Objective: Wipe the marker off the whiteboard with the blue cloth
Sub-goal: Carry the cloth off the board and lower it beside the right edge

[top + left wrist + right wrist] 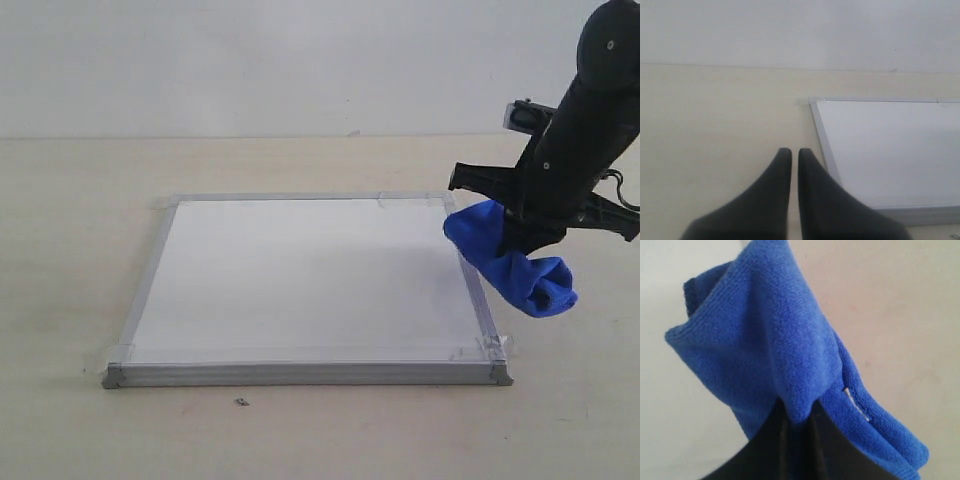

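Right gripper [799, 412] is clamped on the one blue cloth [510, 265], its two black fingers [771, 445] pinching a fold of the fuzzy fabric between them. In the exterior view this arm slants down from the upper right. The cloth hangs bunched below it, at the right-hand frame of the whiteboard [300, 280]. One end of the cloth lies over the board's far right part and the other bulges out past the frame, above the table [70, 200]. Whether the cloth touches the board cannot be told.

The single whiteboard lies flat on the pale table, with a thin silver-grey frame and clear tape [488, 347] at its corners. Its face reads plain white in both the exterior and left wrist views.

Left gripper [794, 155] appears only in its own wrist view. Its two dark fingers are drawn almost together with a thin slit between them, gripping nothing. It is held well back from the board, pointing nearly level.

One small dark speck [242, 402] sits on the table just in front of the board's near edge.
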